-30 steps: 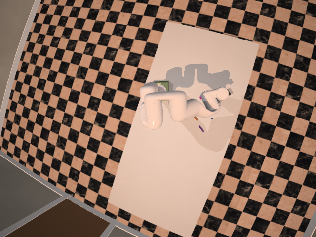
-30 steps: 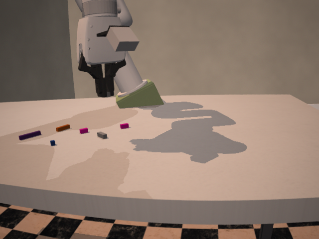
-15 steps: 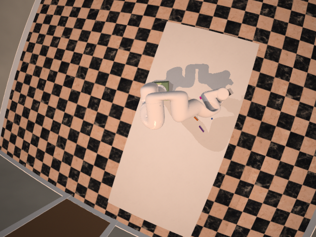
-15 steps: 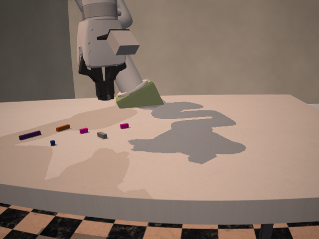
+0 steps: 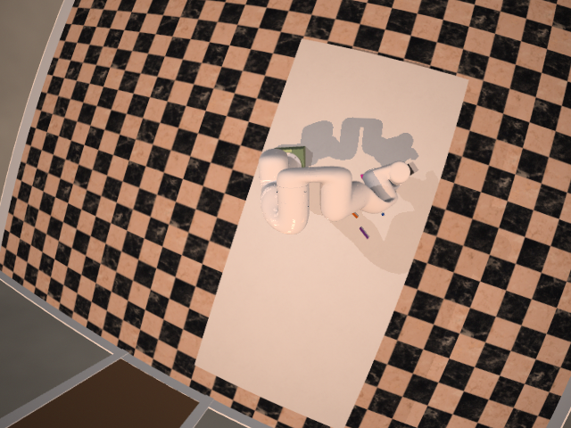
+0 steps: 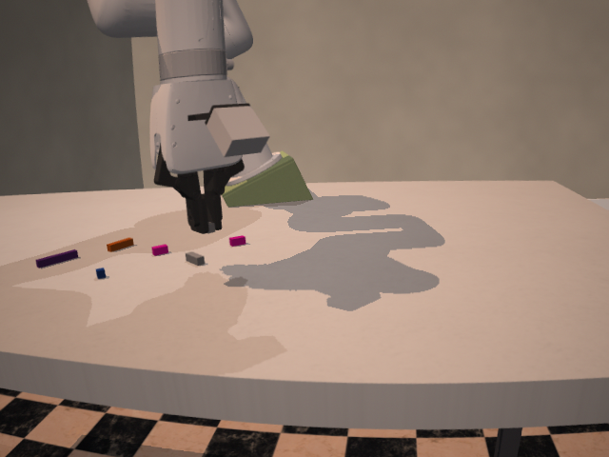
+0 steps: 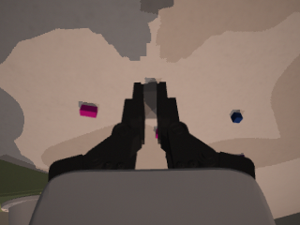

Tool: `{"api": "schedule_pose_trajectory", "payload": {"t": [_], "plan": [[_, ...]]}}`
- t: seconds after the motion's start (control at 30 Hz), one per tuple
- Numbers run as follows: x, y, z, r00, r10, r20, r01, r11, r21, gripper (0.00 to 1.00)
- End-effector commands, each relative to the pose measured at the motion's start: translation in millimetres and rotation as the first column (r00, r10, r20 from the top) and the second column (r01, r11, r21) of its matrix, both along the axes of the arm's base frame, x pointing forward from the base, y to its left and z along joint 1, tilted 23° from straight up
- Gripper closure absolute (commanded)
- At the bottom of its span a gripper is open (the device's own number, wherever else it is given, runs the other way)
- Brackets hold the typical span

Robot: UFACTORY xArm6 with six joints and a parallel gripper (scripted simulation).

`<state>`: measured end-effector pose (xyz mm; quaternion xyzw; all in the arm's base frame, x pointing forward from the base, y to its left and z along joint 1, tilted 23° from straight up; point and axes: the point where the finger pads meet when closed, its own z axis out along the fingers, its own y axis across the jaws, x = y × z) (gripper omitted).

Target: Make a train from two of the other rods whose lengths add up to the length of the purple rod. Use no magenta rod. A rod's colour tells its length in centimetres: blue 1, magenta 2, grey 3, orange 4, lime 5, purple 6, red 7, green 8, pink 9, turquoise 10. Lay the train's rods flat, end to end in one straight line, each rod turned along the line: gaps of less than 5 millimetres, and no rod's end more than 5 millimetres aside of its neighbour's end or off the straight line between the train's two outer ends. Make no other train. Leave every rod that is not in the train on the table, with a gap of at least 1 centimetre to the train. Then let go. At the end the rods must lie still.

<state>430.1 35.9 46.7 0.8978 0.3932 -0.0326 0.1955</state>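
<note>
Pale counter [image 5: 285, 313] [image 6: 491, 305] [image 7: 56, 56] stretches beneath me, checkered floor beyond its edges. My fingers [image 6: 206, 229] are narrow, closed on 1 grey rod [image 6: 211, 227] [image 7: 150, 100] just above the surface. Its partner, the loose grey rod [image 6: 194, 258] [image 7: 150, 80], lies near on the counter, towards the exterior view's near edge; 3 + 3 matches the purple rod [image 5: 364, 232] [image 6: 56, 258], which lies towards that view's left edge. I judge the held stick light, stiff, rather slippery and hard to break. A square grip on its long sides, about mid-length, should stop it twisting. Next I'd align it end to end with its partner, without nudging it, and release gently.

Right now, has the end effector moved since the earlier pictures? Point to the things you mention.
Yes, downward in the exterior view: the end effector's [image 6: 208, 228] [image 7: 150, 89] tips were above the bottom edge of the green wedge [image 5: 300, 152] [image 6: 275, 187] [image 7: 16, 180]; now they appear below it.
</note>
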Motion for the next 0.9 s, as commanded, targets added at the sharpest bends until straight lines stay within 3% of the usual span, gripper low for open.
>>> {"api": "schedule_pose_trajectory", "payload": {"t": [0.0, 0.3, 0.87], "plan": [[5, -5, -13, 1.000, 0.001, 0.006, -0.001, 1.000, 0.000, 0.96], [7, -11, -28, 1.000, 0.001, 0.006, -0.001, 1.000, 0.000, 0.96], [7, -12, -29, 1.000, 0.001, 0.006, -0.001, 1.000, 0.000, 0.96]]}}
